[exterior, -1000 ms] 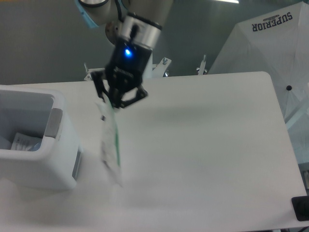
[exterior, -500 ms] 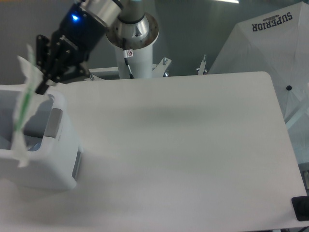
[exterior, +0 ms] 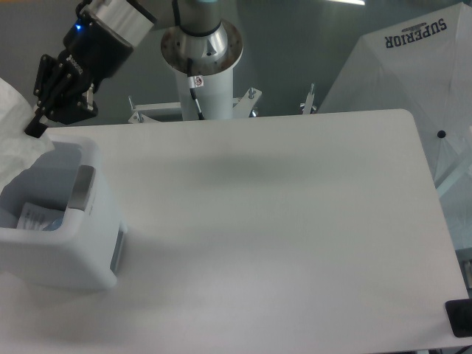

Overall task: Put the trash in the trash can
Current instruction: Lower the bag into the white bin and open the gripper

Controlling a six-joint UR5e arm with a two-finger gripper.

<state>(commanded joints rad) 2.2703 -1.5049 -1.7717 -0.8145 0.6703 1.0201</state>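
End effector [exterior: 37, 122] up over desk's far left corner, above back rim of trash can [exterior: 81, 214]. Fingers pinched on plastic bag [exterior: 18, 140]; bag spreads white and translucent to left, draping toward bin's open top, partly cut by frame edge. Trash can sits at left edge of desk [exterior: 295, 221]. Inside bin, bottle [exterior: 37, 218] with pale label lies on bottom. White arm base behind far edge.

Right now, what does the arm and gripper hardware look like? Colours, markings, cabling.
The gripper is black with angular linkage fingers and a blue status light near its top. Above it sits a silver-grey wrist cylinder. The arm base is a silver flange on a white column, with a small red-and-white sticker and a thin dark cable.
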